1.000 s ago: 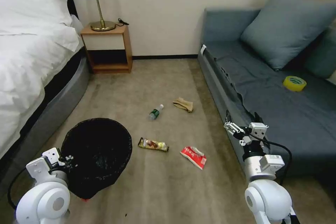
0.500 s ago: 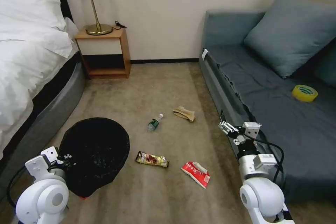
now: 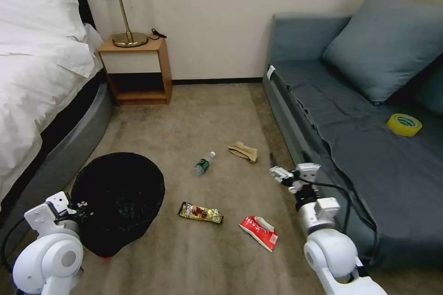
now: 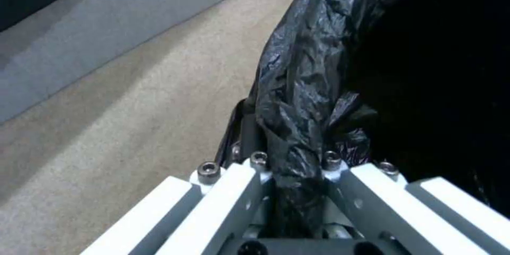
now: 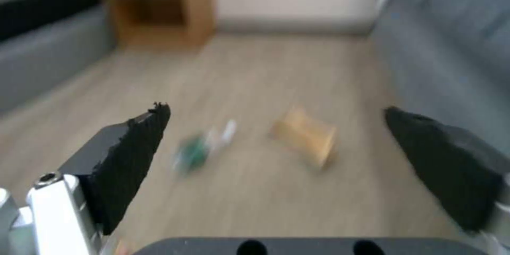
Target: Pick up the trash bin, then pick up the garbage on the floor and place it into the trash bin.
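Left gripper [image 4: 289, 167], jaws clamped on the lined rim of the trash bin [image 3: 117, 200], held off the floor beside the bed [image 3: 41, 101]. Right gripper [image 3: 279, 174], jaws spread wide and empty, hangs above the carpet beside the sofa [image 3: 369, 147]. Between bin and sofa lie the bottle [image 3: 205, 163], tan paper [image 3: 243, 151], candy wrapper [image 3: 200, 212] and red packet [image 3: 259, 232].

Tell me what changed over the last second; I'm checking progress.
The right gripper, open, swung left from the sofa edge out over the carpet. The left gripper stayed clamped on the trash bin rim. All four litter pieces stayed on the floor; the camera shifted slightly.
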Tool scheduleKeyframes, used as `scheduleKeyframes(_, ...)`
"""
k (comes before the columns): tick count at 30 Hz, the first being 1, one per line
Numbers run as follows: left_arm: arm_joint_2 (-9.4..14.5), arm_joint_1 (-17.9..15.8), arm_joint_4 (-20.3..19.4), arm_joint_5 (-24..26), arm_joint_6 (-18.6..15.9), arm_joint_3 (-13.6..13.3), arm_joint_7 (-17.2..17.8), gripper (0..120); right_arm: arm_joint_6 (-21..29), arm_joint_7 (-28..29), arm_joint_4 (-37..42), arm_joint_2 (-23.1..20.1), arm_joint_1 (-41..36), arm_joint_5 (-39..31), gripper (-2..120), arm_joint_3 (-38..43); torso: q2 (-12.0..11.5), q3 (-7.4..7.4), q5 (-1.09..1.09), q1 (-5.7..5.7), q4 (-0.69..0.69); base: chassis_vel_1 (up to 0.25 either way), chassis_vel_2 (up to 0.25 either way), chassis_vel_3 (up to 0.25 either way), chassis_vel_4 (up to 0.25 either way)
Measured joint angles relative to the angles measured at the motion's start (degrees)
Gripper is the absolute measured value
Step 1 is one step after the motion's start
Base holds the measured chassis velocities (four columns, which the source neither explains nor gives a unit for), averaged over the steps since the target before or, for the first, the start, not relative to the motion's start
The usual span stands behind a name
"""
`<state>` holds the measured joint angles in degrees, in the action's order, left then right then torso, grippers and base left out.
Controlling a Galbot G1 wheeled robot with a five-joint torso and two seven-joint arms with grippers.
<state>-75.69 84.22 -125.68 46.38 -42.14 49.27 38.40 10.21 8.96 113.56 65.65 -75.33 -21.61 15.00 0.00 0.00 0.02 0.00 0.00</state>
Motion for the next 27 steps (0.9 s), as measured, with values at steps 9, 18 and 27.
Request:
scheduleKeyframes(9,-1.69,1.57,-0.52,-1.09,0.00,0.98,-1.34,1,17.83,-4.66,-3.46,-16.11,7.87,-22.17,100,-9.06,0.00,0.00,-0.01,0.00,0.00,0.000,0.000,0.000,0.000)
scheduleKeyframes(18,-2.17,2.55,-1.90,-1.57,0.02,1.70,-1.71,1,30.37,-24.33,-7.93,-21.25,15.72,-11.47,100,-11.95,0.00,0.00,-0.02,0.00,-0.01,0.000,0.000,0.000,0.000)
scheduleKeyframes(27,-2.01,2.71,-1.90,-1.31,0.02,2.71,-1.93,1,24.82,-26.51,-18.69,-19.68,23.31,-6.61,100,-24.12,0.00,0.00,-0.01,0.00,0.00,0.000,0.000,0.000,0.000)
